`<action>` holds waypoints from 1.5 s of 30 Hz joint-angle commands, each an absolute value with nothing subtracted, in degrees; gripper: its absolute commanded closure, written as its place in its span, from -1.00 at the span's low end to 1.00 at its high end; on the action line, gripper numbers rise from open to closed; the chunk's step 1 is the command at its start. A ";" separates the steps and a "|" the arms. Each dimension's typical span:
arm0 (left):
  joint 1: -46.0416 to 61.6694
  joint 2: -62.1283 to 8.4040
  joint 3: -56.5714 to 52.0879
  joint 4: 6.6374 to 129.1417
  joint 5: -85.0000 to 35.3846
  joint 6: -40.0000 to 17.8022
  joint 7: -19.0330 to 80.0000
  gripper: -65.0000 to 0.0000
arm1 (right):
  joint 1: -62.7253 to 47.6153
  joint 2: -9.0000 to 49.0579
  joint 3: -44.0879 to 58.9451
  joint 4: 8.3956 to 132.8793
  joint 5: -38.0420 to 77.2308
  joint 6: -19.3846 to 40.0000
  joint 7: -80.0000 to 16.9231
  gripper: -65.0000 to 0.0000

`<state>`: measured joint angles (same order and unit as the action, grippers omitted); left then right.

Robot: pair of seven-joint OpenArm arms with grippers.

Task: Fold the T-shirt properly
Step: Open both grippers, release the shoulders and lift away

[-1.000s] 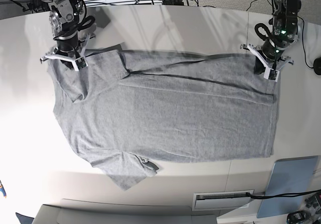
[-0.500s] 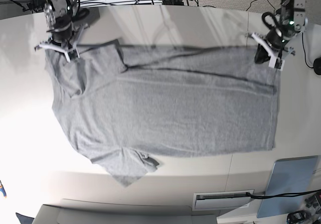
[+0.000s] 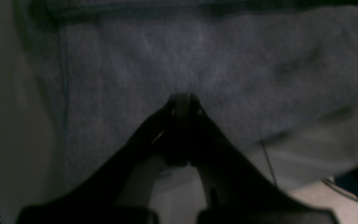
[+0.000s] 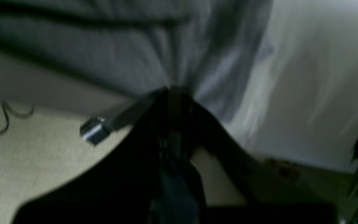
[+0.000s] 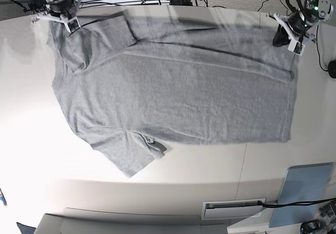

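T-shirt (image 5: 173,82) on table (image 5: 31,155), board (image 5: 304,189) apart

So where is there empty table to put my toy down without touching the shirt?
Bare table lies left of the T-shirt, and along the front edge between the shirt's lower hem and the pale blue board. The far edge is crowded: the right gripper and left gripper both pinch the shirt there.

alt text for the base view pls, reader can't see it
A grey T-shirt lies spread across a white table. The left gripper and right gripper each pinch a far corner; a pale blue board sits nearby.
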<state>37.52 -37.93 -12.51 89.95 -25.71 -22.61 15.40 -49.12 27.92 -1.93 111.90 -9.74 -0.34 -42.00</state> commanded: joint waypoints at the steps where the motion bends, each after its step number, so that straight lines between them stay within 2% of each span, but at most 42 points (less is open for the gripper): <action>1: 39.77 -38.24 -13.21 89.80 -21.69 -22.61 23.44 1.00 | -50.04 28.56 -1.39 113.32 -10.39 -0.82 -41.54 1.00; 3: 40.56 -38.24 -15.44 91.42 -21.71 -22.72 24.91 1.00 | -50.50 28.56 -1.39 113.73 -11.20 -0.82 -41.54 1.00; 7: 41.45 -38.24 -19.38 93.73 -22.90 -27.42 26.57 1.00 | -50.68 28.53 -1.39 114.19 -11.18 -0.82 -42.00 1.00; 14: 41.41 -38.24 -21.41 95.92 -26.89 -28.60 26.57 1.00 | -50.39 28.56 -1.39 122.21 -8.27 -0.84 -41.41 1.00; 18: 41.41 -38.13 -21.41 95.96 -26.89 -28.60 26.57 1.00 | -45.89 28.49 -1.39 119.96 -3.36 0.62 -42.24 1.00; 24: 41.45 -38.09 -21.41 95.96 -26.87 -28.60 28.27 1.00 | -41.87 28.12 -1.39 113.54 -3.01 0.93 -42.78 1.00; 33: 41.45 -38.11 -21.41 95.96 -26.85 -28.67 30.68 1.00 | -45.76 28.12 -1.39 112.81 -6.37 2.74 -45.10 1.00; 39: 41.43 -38.11 -21.43 96.14 -27.31 -34.22 31.07 1.00 | -47.66 28.12 -1.39 112.88 -7.51 2.15 -45.08 1.00; 45: 40.95 -38.13 -21.69 97.84 -27.29 -34.30 30.87 1.00 | -48.73 28.14 -1.39 113.43 -9.78 -0.43 -44.73 1.00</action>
<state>40.91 -37.17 -21.08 96.90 -26.79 -34.11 31.53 -48.12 27.57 -1.78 112.42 -9.02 0.32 -44.62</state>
